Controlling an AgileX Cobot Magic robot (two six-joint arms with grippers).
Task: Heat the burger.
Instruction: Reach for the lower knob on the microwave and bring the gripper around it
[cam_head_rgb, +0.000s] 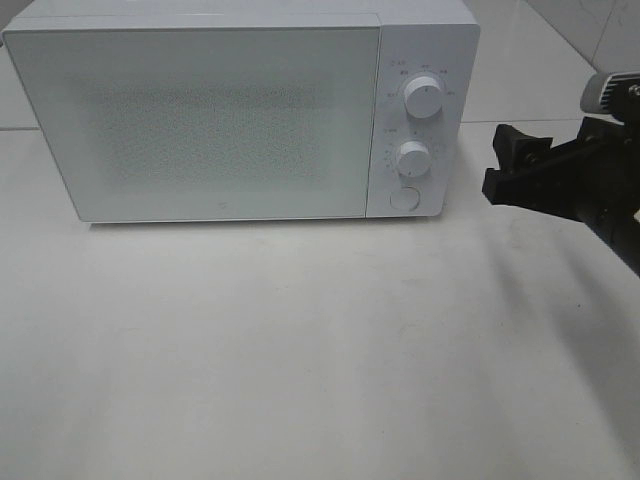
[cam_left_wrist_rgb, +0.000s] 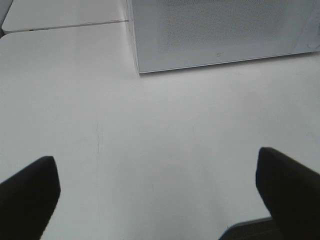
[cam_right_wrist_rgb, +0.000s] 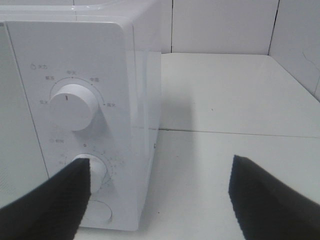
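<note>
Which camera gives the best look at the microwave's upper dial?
Right wrist view: the upper dial sits close up, its pointer mark and labels visible. Exterior high shows it small and whole on the microwave. Left wrist shows only the door, no dial.

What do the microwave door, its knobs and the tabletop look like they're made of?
Microwave door: likely glass or glossy plastic, white, with a fine dotted screen pattern across the middle. Upper knob and lower knob: probably moulded white plastic, satin, with soft highlights. Tabletop: smooth, white, faintly reflective; laminate or similar, can't tell exactly.
</note>
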